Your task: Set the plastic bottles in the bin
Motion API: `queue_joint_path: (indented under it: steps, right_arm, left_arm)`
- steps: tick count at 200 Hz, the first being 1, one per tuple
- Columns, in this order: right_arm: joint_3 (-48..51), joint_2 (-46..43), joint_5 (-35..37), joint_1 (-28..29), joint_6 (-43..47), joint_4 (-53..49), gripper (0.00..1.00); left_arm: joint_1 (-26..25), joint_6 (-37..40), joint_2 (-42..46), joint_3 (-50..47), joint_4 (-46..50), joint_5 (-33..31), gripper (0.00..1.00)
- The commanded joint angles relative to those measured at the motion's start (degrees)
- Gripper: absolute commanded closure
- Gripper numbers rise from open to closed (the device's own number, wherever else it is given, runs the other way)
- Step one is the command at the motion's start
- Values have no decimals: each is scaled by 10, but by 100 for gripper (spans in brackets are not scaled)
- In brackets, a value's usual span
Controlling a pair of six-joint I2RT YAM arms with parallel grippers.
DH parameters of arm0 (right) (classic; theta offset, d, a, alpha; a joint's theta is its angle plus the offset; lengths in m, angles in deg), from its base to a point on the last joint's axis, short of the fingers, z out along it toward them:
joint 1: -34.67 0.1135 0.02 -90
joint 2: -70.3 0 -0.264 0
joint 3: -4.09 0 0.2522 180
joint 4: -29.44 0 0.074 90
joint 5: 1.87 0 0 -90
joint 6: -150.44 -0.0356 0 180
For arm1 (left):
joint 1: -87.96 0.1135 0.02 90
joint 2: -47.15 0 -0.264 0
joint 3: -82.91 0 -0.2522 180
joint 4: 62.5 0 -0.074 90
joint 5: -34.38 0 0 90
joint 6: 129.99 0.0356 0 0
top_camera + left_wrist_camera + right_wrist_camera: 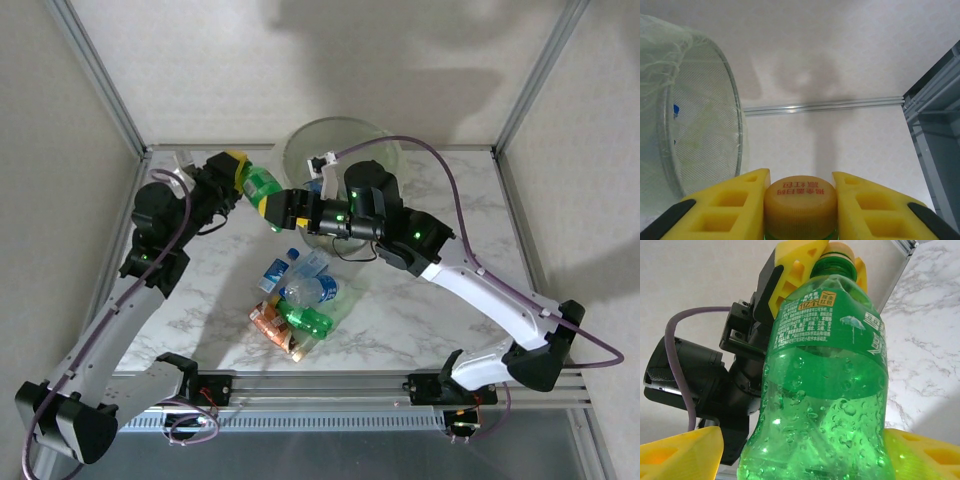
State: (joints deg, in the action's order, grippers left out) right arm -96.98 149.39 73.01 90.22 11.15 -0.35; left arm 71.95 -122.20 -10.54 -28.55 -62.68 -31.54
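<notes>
Left gripper pinches one green plastic bottle, right gripper spread round its base; heap of small bottles beneath both awaits the translucent round bin.

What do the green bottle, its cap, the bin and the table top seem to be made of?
The green bottle looks like glossy, see-through green plastic; droplets show through its wall. Its cap seems to be opaque yellow-orange plastic, matte, with red lettering. The bin is probably fine metal mesh with a thin film liner. The table top looks like marble, white with grey veins; it may be laminate.
</notes>
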Motion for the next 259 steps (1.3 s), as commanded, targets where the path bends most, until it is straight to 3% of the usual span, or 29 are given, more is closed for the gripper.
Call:
queue_joint_path:
  steps: [1,37,78,111,148,181,233,259]
  right_arm:
    - [-3,-2,-8,4,3,9,24]
    - [9,-8,-7,3,3,19,27]
    - [-3,-2,-2,3,10,5,39]
    - [5,-15,15,-1,10,9,44]
    - [1,-27,57,-8,11,-13,48]
    - [-1,-37,78,-27,10,-30,48]
    - [-42,-30,110,-71,30,-90,50]
    - [-83,-16,121,-99,54,-132,50]
  left_arm:
    - [5,-9,14,-5,-34,6,74]
    - [5,-6,9,-2,-33,4,75]
    - [4,-3,0,2,-30,7,75]
    - [3,10,-5,11,-15,7,68]
    - [0,25,-17,22,-14,17,51]
    - [-9,86,-26,64,47,8,1]
    - [-16,178,-43,132,122,-15,1]
    - [-28,253,-78,181,179,10,0]
